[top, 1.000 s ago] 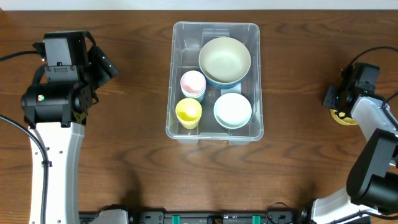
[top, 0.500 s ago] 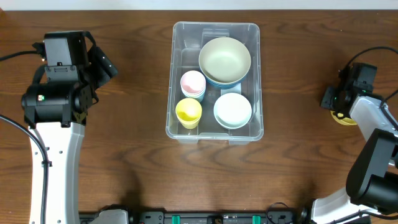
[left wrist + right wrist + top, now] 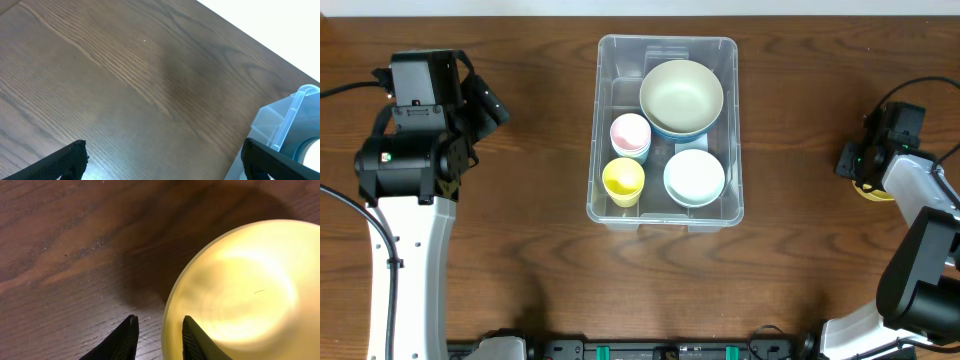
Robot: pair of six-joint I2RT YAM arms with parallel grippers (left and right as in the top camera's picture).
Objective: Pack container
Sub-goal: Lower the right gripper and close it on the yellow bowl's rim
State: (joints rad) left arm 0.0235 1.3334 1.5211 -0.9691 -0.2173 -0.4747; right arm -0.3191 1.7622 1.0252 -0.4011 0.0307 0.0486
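Note:
The container (image 3: 605, 110), a clear rectangular bin, stands mid-table holding a large pale green bowl (image 3: 681, 95), a white bowl (image 3: 694, 176), a pink cup (image 3: 630, 133) and a yellow cup (image 3: 623, 180). At the far right a yellow bowl (image 3: 872, 189) sits on the table, mostly hidden under my right gripper (image 3: 860, 165). In the right wrist view that gripper (image 3: 159, 319) straddles the yellow bowl's (image 3: 240, 290) rim, one finger inside and the other outside with a gap, open. My left gripper (image 3: 164, 145) hangs wide open over bare wood, left of the container's corner (image 3: 290, 120).
The left arm (image 3: 415, 150) stands at the table's left side, its gripper (image 3: 490, 105) pointing toward the bin. The white far edge of the table (image 3: 280, 45) runs behind the bin. Dark cables (image 3: 920, 90) loop by the right arm.
The right wrist has shifted slightly at the yellow bowl. The left arm and the contents of the bin have not moved.

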